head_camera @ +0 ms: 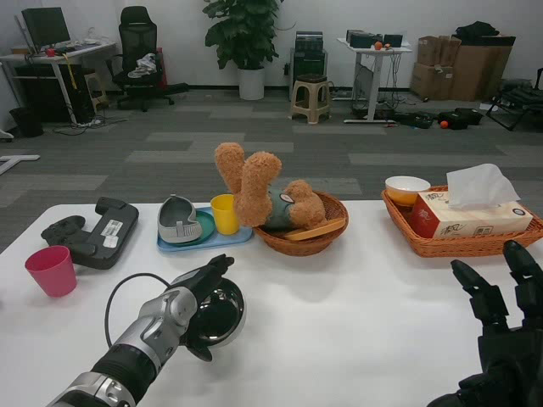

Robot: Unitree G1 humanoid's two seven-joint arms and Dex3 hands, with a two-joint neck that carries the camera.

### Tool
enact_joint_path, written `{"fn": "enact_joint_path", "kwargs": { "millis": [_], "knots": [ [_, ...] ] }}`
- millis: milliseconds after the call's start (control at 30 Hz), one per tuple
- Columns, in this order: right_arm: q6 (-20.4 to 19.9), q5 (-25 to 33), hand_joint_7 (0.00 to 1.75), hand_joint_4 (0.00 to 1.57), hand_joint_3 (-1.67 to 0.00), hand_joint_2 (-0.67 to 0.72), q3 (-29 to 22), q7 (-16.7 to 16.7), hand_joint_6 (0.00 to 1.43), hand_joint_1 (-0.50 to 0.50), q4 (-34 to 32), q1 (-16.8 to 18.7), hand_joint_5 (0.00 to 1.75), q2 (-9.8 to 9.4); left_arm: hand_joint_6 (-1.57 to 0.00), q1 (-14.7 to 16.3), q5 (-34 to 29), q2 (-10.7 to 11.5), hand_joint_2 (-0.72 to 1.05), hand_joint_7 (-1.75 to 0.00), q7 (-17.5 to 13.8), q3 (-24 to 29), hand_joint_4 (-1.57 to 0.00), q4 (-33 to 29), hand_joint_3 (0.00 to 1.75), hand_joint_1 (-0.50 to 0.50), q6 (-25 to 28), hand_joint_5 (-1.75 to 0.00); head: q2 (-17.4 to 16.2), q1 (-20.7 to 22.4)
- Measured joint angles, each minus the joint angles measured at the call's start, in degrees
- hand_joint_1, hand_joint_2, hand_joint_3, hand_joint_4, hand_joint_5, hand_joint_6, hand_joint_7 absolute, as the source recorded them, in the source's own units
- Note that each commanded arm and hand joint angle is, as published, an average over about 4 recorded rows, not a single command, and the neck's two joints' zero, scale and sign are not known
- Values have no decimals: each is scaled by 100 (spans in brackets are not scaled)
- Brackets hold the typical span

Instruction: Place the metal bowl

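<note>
On the near left part of the white table [356,288], the metal bowl [219,314] is gripped at its left rim by the left hand [188,309], whose dark fingers [210,270] are curled over the edge while the palm covers that side of the bowl. The bowl is seen tilted, its polished inside turned up and toward the right. Whether its base touches the tabletop or hangs just above cannot be told from this view. The bowl is round, so no long axis is offered; what the coming move turns on is that the bowl lies to the right of the gripping fingers, with bare table ahead of it and to its right. Further ahead stand the blue tray [242,238] and the wicker basket [305,241] holding a teddy bear [259,191], both well apart from the bowl.

The right hand [509,339] is held at the far right edge, fingers spread and holding nothing, well apart from the bowl. The left hand is judged by far the better placed; the placing would probably call for the bowl to be levelled, lowered and then released.
</note>
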Motion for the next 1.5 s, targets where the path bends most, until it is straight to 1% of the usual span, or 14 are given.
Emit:
{"fn": "enact_joint_path", "kwargs": {
  "millis": [67, 167, 267, 300, 400, 433, 600, 667, 833, 967, 1133, 1333, 1433, 1500],
  "knots": [
    [0, 0, 56, 40, -24, 66, 0, 0, 0, 25, 0, 2, 68, 2, -16, -23, -3, -6, 78, -56, -74, 6, 0, 119, 52, -50, 0, 0, -7, -3],
    [-1, 0, 56, 40, -24, 66, -1, 1, 0, 25, -2, 5, 68, 6, -16, -137, -6, -16, 78, -56, -247, -3, 0, 552, 52, -50, 32, 0, -31, -10],
    [-2, 1, 56, 40, -24, 66, -1, 0, 0, 25, -3, 7, 68, 6, -16, -254, 3, -23, 72, -56, -339, -78, 0, 879, 39, -50, 74, 0, -56, -2],
    [-2, 1, 56, 40, -24, 66, -1, 0, 0, 25, -3, 8, 68, 6, -16, -301, 7, -27, 67, -56, -359, -113, 0, 969, 31, -50, 84, 0, -62, 0],
    [-2, 1, 56, 40, -24, 66, -1, 1, 0, 25, -5, 9, 68, 7, -18, -400, 10, -39, 58, -56, -381, -155, 0, 1156, 17, -50, 93, 0, -80, -3],
    [-2, 1, 56, 40, -24, 66, -1, 1, 0, 25, -5, 9, 68, 7, -18, -413, 10, -39, 56, -56, -381, -157, 0, 1187, 17, -50, 92, 0, -89, 0],
    [-2, 1, 56, 40, -24, 66, -1, 1, 0, 25, -8, 10, 68, 6, -18, -402, 14, -69, 52, -56, -356, -61, 0, 1140, 13, -50, -13, 0, -106, 22],
    [-2, 1, 56, 40, -24, 66, -2, 1, 0, 25, -11, 11, 68, 6, -18, -389, 14, -86, 52, -56, -322, 15, 0, 1039, 9, -50, -65, 0, -104, 21],
    [-3, 1, 56, 40, -24, 66, -4, 1, 0, 25, -25, 18, 68, 6, -21, -302, -171, -90, 52, -56, -292, 240, 0, 644, 11, -50, -142, 0, -82, 0],
    [-4, 1, 56, 40, -24, 66, -10, 0, 0, 25, -42, 31, 68, 6, -24, -106, -699, -94, 52, -56, -321, 428, 0, 216, 13, -50, -147, 0, -55, 7],
    [-15, 1, 56, 40, -24, 68, -18, 1, 0, 25, -70, 48, 68, 7, -26, 336, -2033, -137, 52, -59, -652, 909, 0, -729, 17, -50, -201, 0, 5, 22],
    [-19, 2, 56, 40, -22, 66, -21, 2, 0, 25, -73, 51, 68, 8, -26, 689, -3194, -396, 52, -63, -1117, 1455, 0, -1257, 17, -50, -351, 0, 120, 0],
    [-18, 0, 56, 40, -20, 66, -29, 2, 0, 25, -79, 51, 68, 9, -24, 869, -4100, -494, 52, -63, -1289, 1635, 0, -1515, 17, -50, -582, 0, 191, -38],
    [-18, -1, 56, 40, -24, 66, -45, 2, 0, 25, -88, 52, 68, 8, -22, 994, -4633, -517, 52, -63, -1330, 1691, 0, -1717, 17, -50, -749, 0, 235, -64]
  ]
}}
